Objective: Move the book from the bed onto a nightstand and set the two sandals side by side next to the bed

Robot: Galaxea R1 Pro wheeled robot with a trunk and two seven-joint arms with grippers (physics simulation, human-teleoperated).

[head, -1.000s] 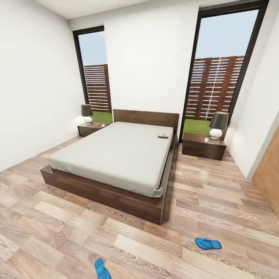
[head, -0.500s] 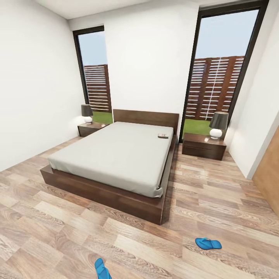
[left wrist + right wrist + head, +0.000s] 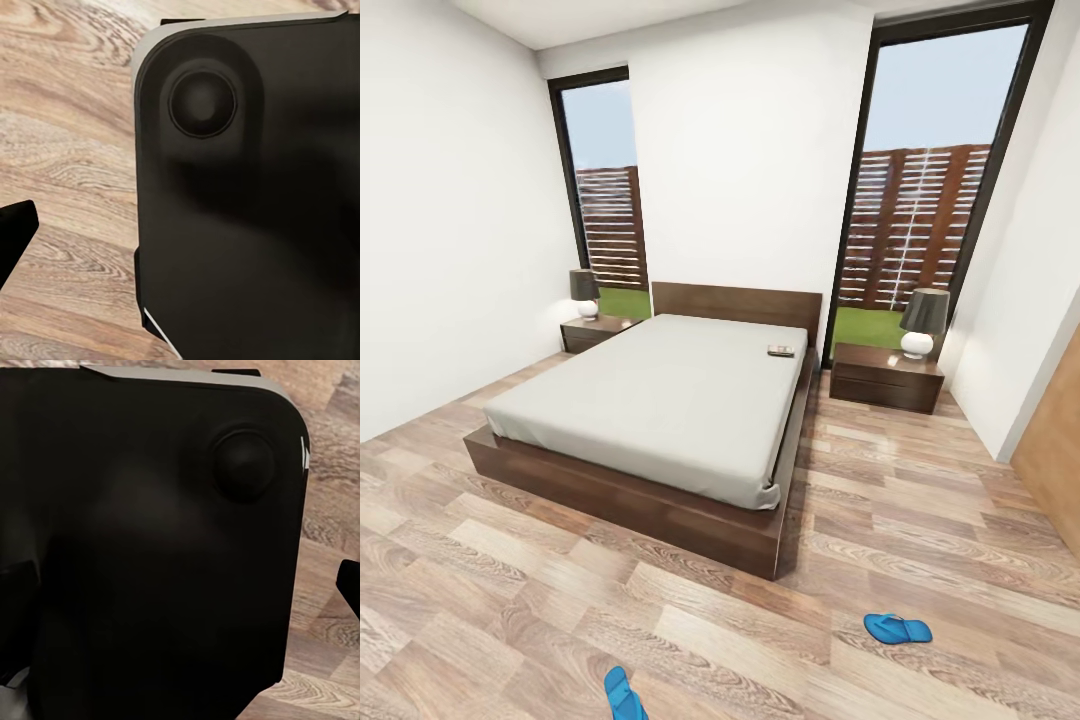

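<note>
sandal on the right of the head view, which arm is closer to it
Right, probably: the sandal lies ahead on that side; both arms hang beside the base.

The book (image 3: pixel 781 351) on the bed (image 3: pixel 660 400) is too small to read. The picture's bottom edge cuts off one sandal (image 3: pixel 623 693).

Bright, even daylight fills the white-walled bedroom, coming from the two tall black-framed windows (image 3: pixel 930 200) behind the low bed with the dark brown frame and light grey mattress (image 3: pixel 660 400). Shadows are soft; a faint one sits under the mattress edge. The glossy wood-plank floor (image 3: pixel 920 520) right of the bed carries pale sheen. Walls and window frames lean outward toward the edges, a wide-angle stretch. In both wrist views a dark, softly blurred robot body part (image 3: pixel 255 210) looms close over sharper planks.
</note>
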